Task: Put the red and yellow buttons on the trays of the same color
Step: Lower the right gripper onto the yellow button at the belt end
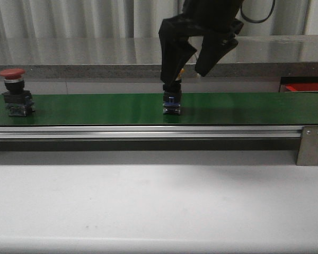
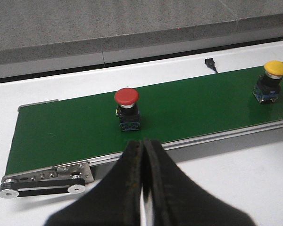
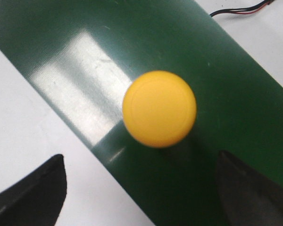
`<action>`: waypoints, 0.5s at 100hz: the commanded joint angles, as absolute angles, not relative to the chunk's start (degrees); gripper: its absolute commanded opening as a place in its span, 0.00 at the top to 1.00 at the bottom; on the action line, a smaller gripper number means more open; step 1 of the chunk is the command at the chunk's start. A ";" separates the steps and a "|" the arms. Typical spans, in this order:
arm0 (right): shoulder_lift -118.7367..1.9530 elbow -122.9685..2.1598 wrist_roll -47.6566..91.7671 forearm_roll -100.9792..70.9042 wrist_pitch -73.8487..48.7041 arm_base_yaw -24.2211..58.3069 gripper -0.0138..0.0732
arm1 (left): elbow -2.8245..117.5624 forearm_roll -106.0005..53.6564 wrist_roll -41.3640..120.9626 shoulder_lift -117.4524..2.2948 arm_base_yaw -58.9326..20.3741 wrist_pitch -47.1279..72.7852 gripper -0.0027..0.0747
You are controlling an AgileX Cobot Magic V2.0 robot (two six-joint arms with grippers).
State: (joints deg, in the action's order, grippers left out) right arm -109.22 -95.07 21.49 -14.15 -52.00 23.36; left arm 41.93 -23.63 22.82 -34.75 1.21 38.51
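Front: right gripper (image 1: 193, 66) hangs spread over the yellow button (image 1: 172, 100) mid-belt (image 1: 95, 108); red button (image 1: 17, 92) sits at the belt's left end.

Left wrist: left gripper (image 2: 144, 155) pinched together, holding nothing, off the belt edge near the red button.

Right wrist: yellow cap centred between the fingers (image 3: 33, 188). I'd drop straight down and clamp the body below the cap. Red tray visible at the front view's right edge.
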 commanded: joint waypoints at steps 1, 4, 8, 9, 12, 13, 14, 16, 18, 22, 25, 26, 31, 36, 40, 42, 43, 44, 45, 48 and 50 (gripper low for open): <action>-107.26 -97.23 21.69 -14.90 -47.49 23.33 0.12 | 43.47 -25.24 22.81 -34.73 0.80 34.87 0.99; -107.32 -97.28 21.69 -14.90 -46.55 23.33 0.12 | 43.47 -25.24 22.81 -34.73 0.80 34.87 0.99; -107.59 -97.28 21.69 -14.90 -45.68 23.33 0.12 | 43.47 -25.24 22.81 -34.73 0.80 34.87 0.99; -107.59 -97.28 21.69 -14.99 -45.30 23.33 0.12 | 43.47 -25.24 22.81 -34.73 0.80 34.87 0.99; -107.59 -97.28 21.69 -15.02 -44.58 23.33 0.14 | 43.47 -25.24 22.81 -34.73 0.80 34.87 0.99; -107.59 -97.28 21.69 -15.02 -44.36 23.33 0.14 | 43.47 -25.24 22.81 -34.73 0.80 34.87 0.99; -107.59 -97.28 21.69 -15.09 -44.00 23.33 0.15 | 43.47 -25.24 22.81 -34.73 0.80 34.87 0.99; -107.59 -97.28 21.69 -15.16 -43.48 23.33 0.17 | 43.47 -25.24 22.81 -34.73 0.80 34.87 0.99; -107.59 -97.28 21.69 -15.29 -43.04 23.33 0.19 | 43.47 -25.24 22.81 -34.73 0.80 34.87 0.99; -107.59 -97.28 21.69 -15.31 -42.66 23.33 0.25 | 43.47 -25.24 22.81 -34.73 0.80 34.87 0.99; -107.59 -97.28 21.69 -15.31 -42.58 23.26 0.30 | 43.47 -25.24 22.81 -34.73 0.80 34.87 0.99; -107.59 -97.28 21.69 -15.31 -42.58 23.21 0.32 | 43.47 -25.24 22.81 -34.73 0.80 34.87 0.99; -107.59 -97.28 21.69 -15.31 -42.72 23.14 0.41 | 43.47 -25.24 22.81 -34.73 0.80 34.87 0.99; -107.59 -97.28 21.69 -15.31 -42.76 23.14 0.50 | 43.47 -25.24 22.81 -34.73 0.80 34.87 0.99; -107.59 -97.28 21.69 -15.31 -42.62 23.14 0.57 | 43.47 -25.24 22.81 -34.73 0.80 34.87 0.99; -107.59 -97.28 21.69 -15.31 -42.55 23.14 0.59 | 43.47 -25.24 22.81 -34.73 0.80 34.87 0.99; -107.59 -97.28 21.69 -15.31 -42.55 23.14 0.60 | 43.47 -25.24 22.81 -34.73 0.80 34.87 0.99; -107.59 -97.28 21.69 -15.31 -42.55 23.14 0.62 | 43.47 -25.24 22.81 -34.73 0.80 34.87 0.99; -107.59 -97.28 21.69 -15.31 -42.55 23.14 0.62 | 43.47 -25.24 22.81 -34.73 0.80 34.87 0.99; -107.59 -97.28 21.69 -15.31 -42.53 23.14 0.65 | 43.47 -25.24 22.81 -34.73 0.80 34.87 0.99; -107.59 -97.28 21.69 -15.31 -42.47 23.14 0.66 | 43.47 -25.24 22.81 -34.73 0.80 34.87 0.99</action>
State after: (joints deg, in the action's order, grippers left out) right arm -110.60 -95.29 21.49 -14.40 -45.26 23.36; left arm 41.93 -23.63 22.86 -34.75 1.21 38.51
